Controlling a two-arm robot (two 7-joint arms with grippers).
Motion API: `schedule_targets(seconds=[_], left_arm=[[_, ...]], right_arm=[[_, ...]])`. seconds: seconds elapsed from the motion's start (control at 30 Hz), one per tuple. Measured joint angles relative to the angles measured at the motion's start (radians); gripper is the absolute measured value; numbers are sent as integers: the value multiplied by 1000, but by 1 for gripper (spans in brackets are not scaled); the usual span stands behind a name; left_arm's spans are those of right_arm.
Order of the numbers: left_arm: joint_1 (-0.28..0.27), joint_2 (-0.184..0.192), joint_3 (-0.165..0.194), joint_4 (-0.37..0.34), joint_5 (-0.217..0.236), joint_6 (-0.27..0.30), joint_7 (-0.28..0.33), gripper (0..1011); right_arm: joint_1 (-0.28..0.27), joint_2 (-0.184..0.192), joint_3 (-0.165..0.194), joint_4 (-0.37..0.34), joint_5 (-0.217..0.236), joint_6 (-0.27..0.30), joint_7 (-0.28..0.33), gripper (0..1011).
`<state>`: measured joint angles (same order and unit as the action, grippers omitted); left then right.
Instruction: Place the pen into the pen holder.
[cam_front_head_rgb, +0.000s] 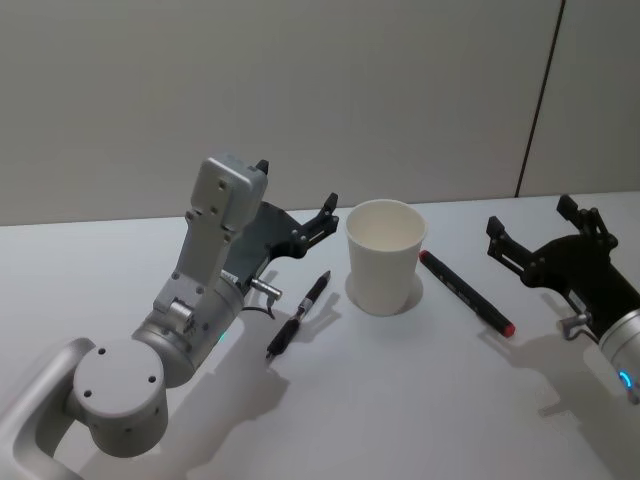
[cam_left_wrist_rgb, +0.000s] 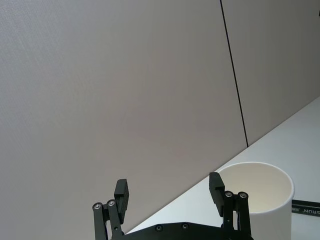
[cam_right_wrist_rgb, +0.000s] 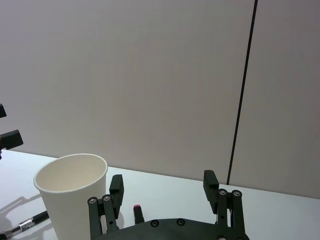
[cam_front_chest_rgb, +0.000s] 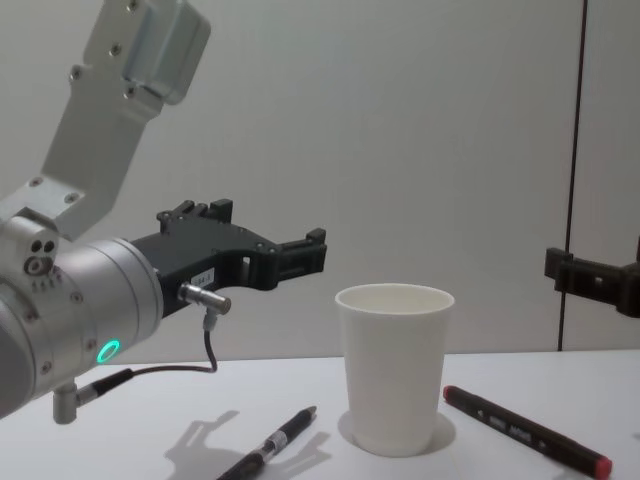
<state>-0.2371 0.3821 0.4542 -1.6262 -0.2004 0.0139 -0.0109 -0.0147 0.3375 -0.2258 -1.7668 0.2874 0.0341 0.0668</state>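
Head view: tapered paper cup (cam_front_head_rgb: 385, 282) between slim pen (cam_front_head_rgb: 299, 316), marker (cam_front_head_rgb: 466, 292).

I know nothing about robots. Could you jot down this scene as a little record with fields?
Cup: plain white paper cup, upright, no pen inside
Left of cup: slim black-and-silver pen, lying flat on the white table
Right of cup: black marker with red end, lying flat
Left gripper: open, empty, raised left of cup
Right gripper: open, empty, raised right of cup
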Motion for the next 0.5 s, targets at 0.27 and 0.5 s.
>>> schedule_targets(seconds=[0.27, 0.5], left_arm=[[0, 0, 0, 0, 0, 0, 0, 1001], [0, 0, 0, 0, 0, 0, 0, 1001]], right_arm=[[0, 0, 0, 0, 0, 0, 0, 1001], [0, 0, 0, 0, 0, 0, 0, 1001]])
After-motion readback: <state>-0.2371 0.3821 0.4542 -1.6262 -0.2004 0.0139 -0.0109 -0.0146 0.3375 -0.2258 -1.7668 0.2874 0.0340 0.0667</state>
